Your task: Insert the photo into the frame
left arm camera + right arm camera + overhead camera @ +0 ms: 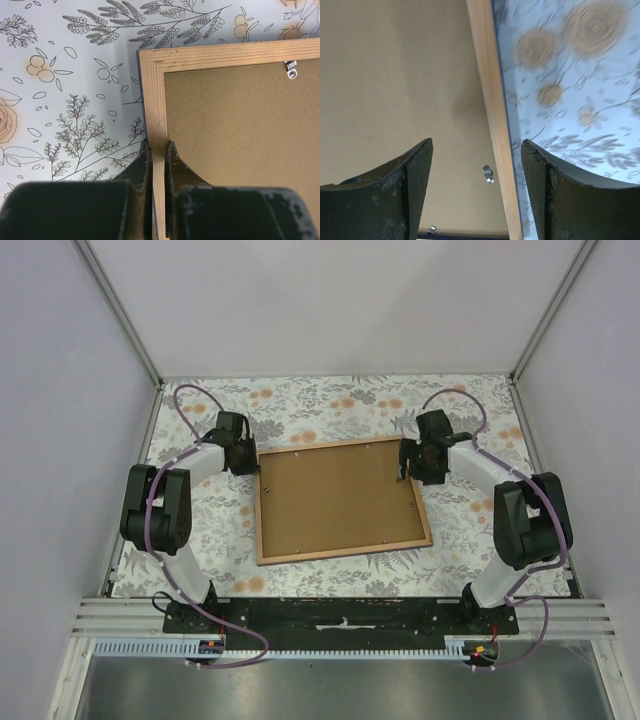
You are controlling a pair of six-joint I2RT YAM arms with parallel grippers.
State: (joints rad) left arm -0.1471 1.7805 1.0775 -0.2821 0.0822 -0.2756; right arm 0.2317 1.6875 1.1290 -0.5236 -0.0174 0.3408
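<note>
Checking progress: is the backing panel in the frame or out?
In: the brown backing panel fills the frame, which lies back up, within its light wood rim.

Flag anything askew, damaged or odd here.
The frame lies back up, slightly skewed on the table, with its backing in place. The left gripper pinches its rail. No photo shows. No damage.

- The frame (pixel 152 100) shows you pale bare wood, matt, with visible grain; its outer side edge is dark blue.
- Inside the frame, the backing panel (pixel 335 495) is brown fibreboard, matt and finely speckled.
- At the frame's inner edge, a small tab (pixel 291 70) is shiny metal.
- Under the frame, the floral tablecloth (pixel 330 405) looks smooth and matt.
- At the frame's rails, the left gripper (pixel 157 149) and right gripper (pixel 477 145) have matt black fingers, scuffed grey.
</note>
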